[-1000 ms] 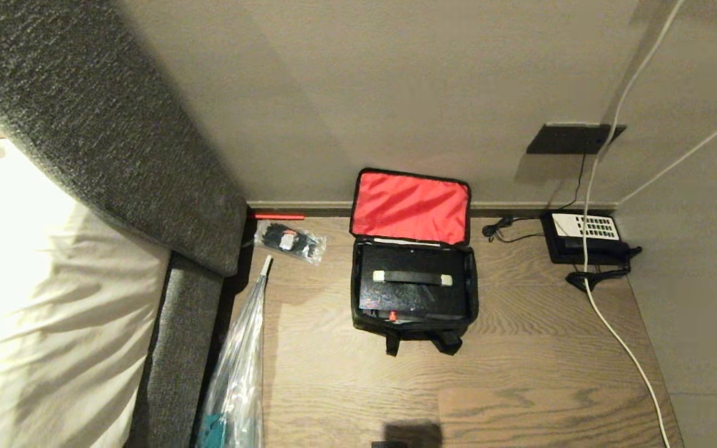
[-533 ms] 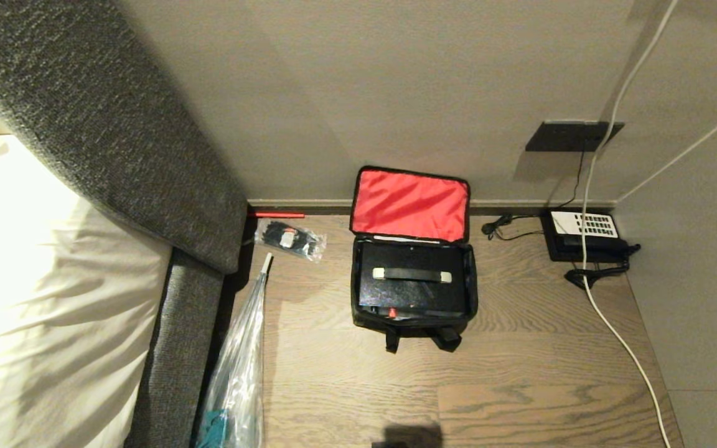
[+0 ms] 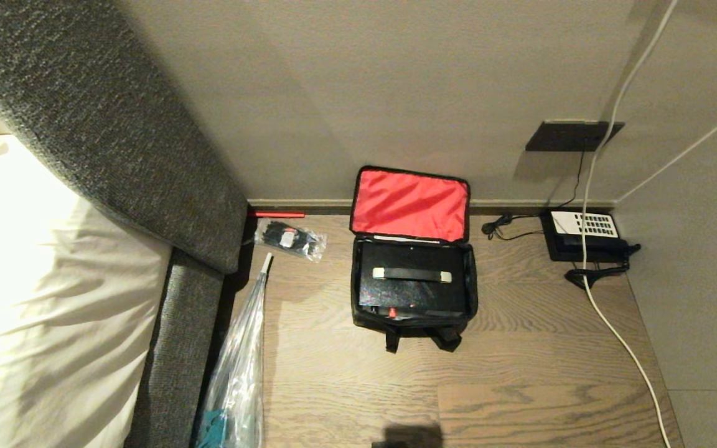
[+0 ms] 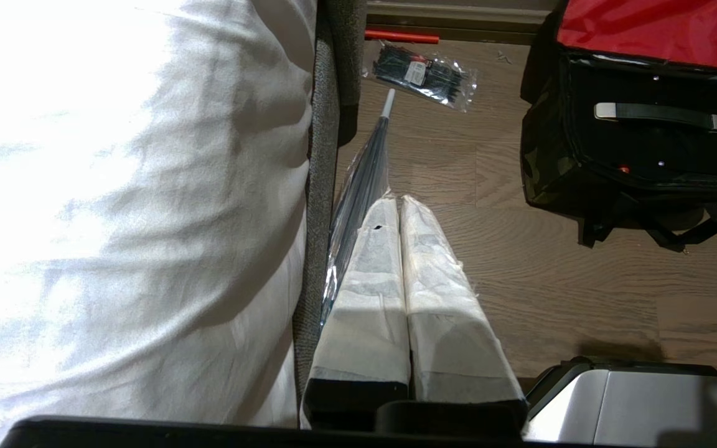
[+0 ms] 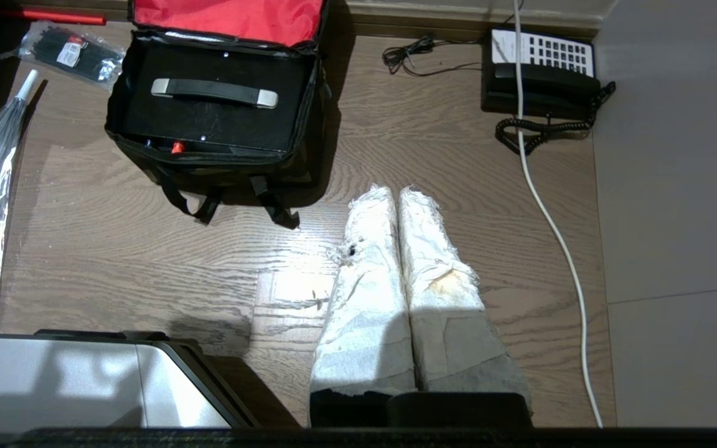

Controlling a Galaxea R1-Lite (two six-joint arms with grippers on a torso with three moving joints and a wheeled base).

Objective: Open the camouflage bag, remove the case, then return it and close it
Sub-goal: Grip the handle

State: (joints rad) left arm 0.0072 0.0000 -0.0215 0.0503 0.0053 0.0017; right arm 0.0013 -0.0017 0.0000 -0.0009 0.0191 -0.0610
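While both arms hang parked above the floor, the bed (image 3: 28, 280) with its grey upholstered headboard (image 3: 116, 143) fills the robot's left side, cut off by the frame edge. The wooden floor (image 3: 520, 373) carries the camouflage bag (image 3: 413, 311), which stands near the wall, between the bed and the telephone (image 3: 582, 236). Its long axis runs left to right; its red-lined lid (image 3: 409, 205) is thrown back and leans against the wall, opening upward. Inside lies the black case (image 3: 411, 289), handle (image 3: 411, 274) parallel to the bag's long axis; the camouflage pattern is hard to make out in the head view. A bagged umbrella (image 3: 240, 361) lies beside the bed, partly cut off. A white cable (image 3: 613, 330) crosses the telephone. A packet of cable ties (image 3: 289, 239) lies left of the bag. The left gripper (image 4: 398, 202) and right gripper (image 5: 396, 193) each have fingers pressed together, holding nothing.
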